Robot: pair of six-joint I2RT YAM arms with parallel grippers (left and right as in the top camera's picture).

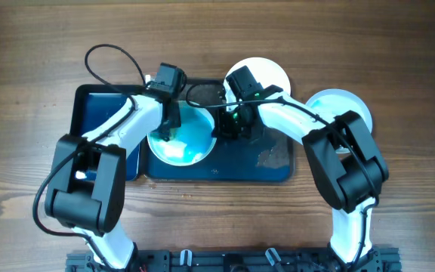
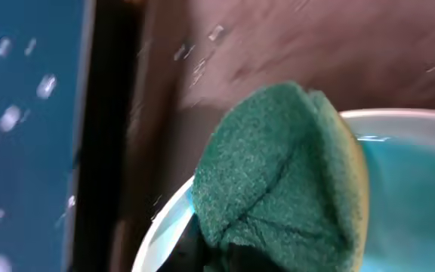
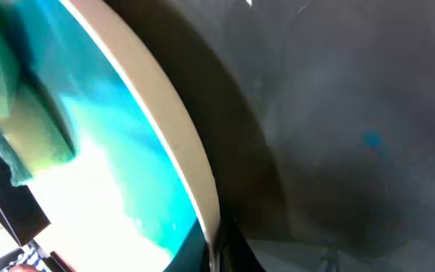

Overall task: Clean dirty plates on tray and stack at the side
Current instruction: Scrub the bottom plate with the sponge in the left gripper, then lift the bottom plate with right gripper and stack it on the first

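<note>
Left gripper (image 1: pixel 168 130) clamped on green sponge (image 2: pixel 278 174), which touches the teal plate (image 1: pixel 187 142) on the tray (image 1: pixel 266 162) mid-table. Right gripper (image 1: pixel 229 127) pinches the plate's rim. Sponge clear only in wrist views; only overhead shows white plates (image 1: pixel 266 69) toward the far-right edge.

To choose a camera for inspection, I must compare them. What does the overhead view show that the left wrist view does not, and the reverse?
Only overhead: both arms, the right gripper at the rim of the turquoise round plate, and two white round plates on the wooden table. Only left wrist: the fibrous, folded surface of the green scouring sponge. Both: the turquoise plate with the sponge against it.
</note>
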